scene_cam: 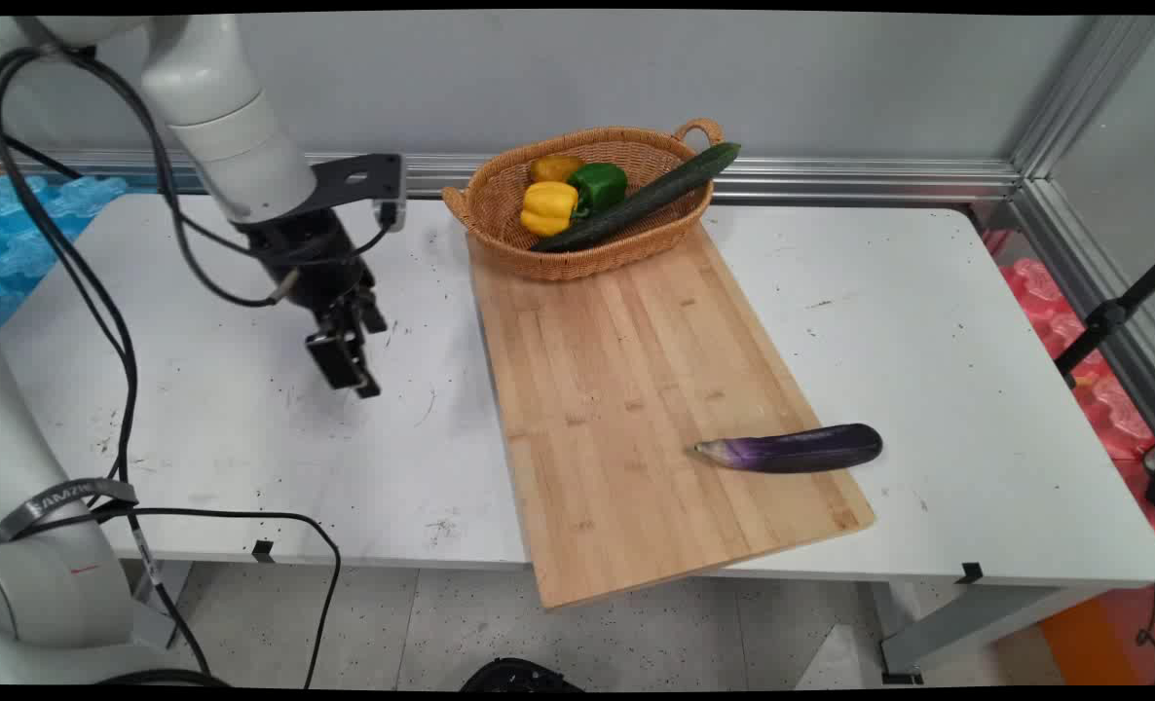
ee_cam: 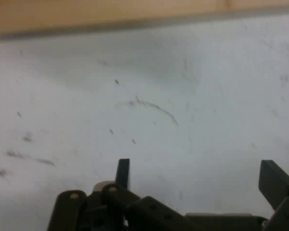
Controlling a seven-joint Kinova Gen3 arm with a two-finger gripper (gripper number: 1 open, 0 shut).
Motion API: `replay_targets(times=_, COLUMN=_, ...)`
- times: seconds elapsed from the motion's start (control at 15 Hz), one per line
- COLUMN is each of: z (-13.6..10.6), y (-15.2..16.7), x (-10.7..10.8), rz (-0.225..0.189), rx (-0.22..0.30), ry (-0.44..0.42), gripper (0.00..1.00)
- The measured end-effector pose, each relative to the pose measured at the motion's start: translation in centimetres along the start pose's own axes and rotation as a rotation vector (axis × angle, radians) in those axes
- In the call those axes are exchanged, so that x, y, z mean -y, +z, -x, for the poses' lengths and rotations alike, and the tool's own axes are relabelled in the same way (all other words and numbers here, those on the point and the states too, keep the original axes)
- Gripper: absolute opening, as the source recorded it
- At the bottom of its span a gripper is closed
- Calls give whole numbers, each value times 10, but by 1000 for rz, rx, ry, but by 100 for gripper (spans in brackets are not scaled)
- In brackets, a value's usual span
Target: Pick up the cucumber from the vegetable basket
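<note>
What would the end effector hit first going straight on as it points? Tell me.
Most likely the bare white table: the open, empty end effector points down at it, left of the cutting board. Nothing shows in between, though depth is unclear.

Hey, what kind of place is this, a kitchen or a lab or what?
Most likely a robotics lab rigged as a mock kitchen: a white table fenced by aluminium framing, a cabled arm with its gripper open, and a cutting board holding an eggplant and a vegetable basket.
</note>
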Motion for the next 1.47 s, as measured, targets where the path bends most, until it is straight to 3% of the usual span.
replay_targets(times=0.27, z=-35, y=-1, x=23, rz=-58, rx=-57, ry=21, gripper=100)
replay_targets(times=1.0, z=-158, y=-9, x=110, rz=-257, rx=-282, ry=40, gripper=100)
replay_targets(times=1.47, z=-196, y=11, x=155, rz=-305, rx=-377, ry=24, gripper=100)
